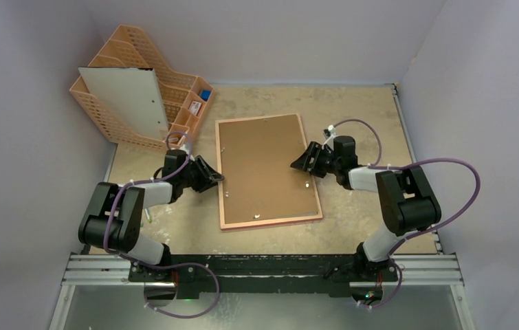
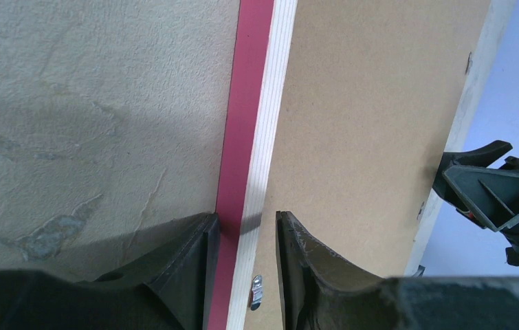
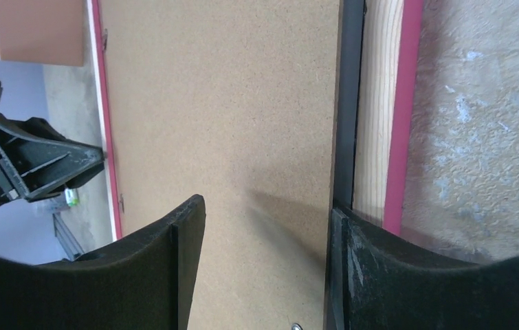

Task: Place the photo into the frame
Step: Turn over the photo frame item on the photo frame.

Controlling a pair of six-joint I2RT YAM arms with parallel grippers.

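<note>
Overhead, the frame (image 1: 271, 221) is lying face-down on the desk (image 1: 352, 110) between both arms, long axis running away from them; the photo is not showing. Left wrist: left jaws are straddling its left rail, part-open, unclamped. Right wrist: right jaws are gaping empty at its right rail.

Everything is evenly, softly lit from above; faint shadows are thrown across the table (image 2: 50, 82) in wrist views.

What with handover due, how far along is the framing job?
Done: the frame lies face down, backing board in it. In hand: left gripper straddles its left rail, right gripper hangs open over the right edge. Left: no photo shows; it may lie under the board, else inserting it remains.
</note>
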